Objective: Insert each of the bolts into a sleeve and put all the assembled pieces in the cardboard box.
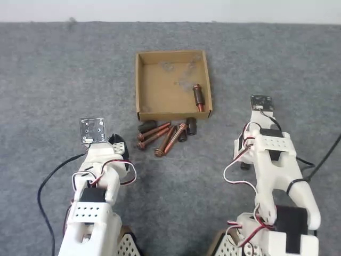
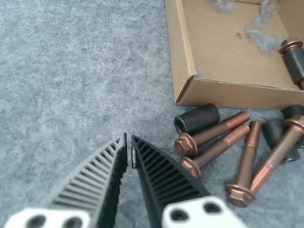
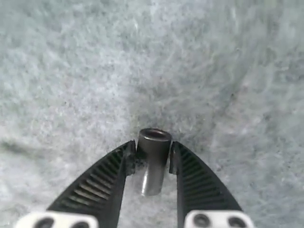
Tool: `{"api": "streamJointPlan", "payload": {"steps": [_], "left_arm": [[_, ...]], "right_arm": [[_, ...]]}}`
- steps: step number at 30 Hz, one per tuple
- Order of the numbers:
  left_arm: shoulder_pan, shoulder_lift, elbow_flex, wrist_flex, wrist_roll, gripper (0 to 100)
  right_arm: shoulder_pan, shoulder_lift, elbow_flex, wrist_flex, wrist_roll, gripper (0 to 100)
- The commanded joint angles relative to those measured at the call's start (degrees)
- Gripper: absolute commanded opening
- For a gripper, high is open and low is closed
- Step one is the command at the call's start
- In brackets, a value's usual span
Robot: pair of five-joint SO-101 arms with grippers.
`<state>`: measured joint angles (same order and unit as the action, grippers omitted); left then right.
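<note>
The cardboard box (image 1: pixel 143 85) holds one assembled bolt-and-sleeve piece (image 1: pixel 198 97), also seen in the left wrist view (image 2: pixel 294 59). In front of the box lie several copper bolts (image 1: pixel 166 140) (image 2: pixel 213 130) and three dark sleeves (image 1: pixel 145 128) (image 2: pixel 196 118). My left gripper (image 2: pixel 129 140) (image 1: pixel 118 146) is shut with nothing in it, low over the carpet just beside the bolt heads. Off to the right of the pile, my right gripper (image 3: pixel 151 152) (image 1: pixel 244 160) is part open around a dark sleeve (image 3: pixel 154 145), whose open end points away from the wrist.
Grey carpet (image 1: pixel 64 80) covers the whole table. Bits of fluff (image 2: pixel 259 21) lie on the box floor. Cables (image 1: pixel 48 186) trail beside both arm bases near the front edge.
</note>
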<state>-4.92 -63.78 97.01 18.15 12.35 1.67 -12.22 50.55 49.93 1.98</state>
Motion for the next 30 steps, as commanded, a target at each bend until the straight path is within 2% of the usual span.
{"api": "streamJointPlan", "payload": {"steps": [1, 15, 17, 19, 23, 30], "left_arm": [[0.00, -1.14, -0.75, -1.58, -0.35, 1], [0.00, -1.14, -0.75, -1.58, -0.35, 1], [0.00, -1.14, -0.75, -1.58, -0.35, 1], [0.00, -1.14, -0.75, -1.58, -0.35, 1], [0.00, -1.14, -0.75, -1.58, -0.35, 1], [-0.09, -1.14, -1.63, -1.41, 0.00, 1]], "right_arm": [[-0.66, -0.48, -0.79, -0.57, 1.58, 10.8], [-0.22, 7.96, -8.79, 5.49, 1.41, 10.7], [-0.22, 7.69, -8.79, 5.32, 1.41, 8.0], [-0.22, 7.60, -8.70, 5.05, 1.32, 1.2], [-0.04, 7.69, -8.70, 5.32, 1.32, 0.7], [4.79, 7.52, -8.97, 5.23, 1.32, 0.7]]}}
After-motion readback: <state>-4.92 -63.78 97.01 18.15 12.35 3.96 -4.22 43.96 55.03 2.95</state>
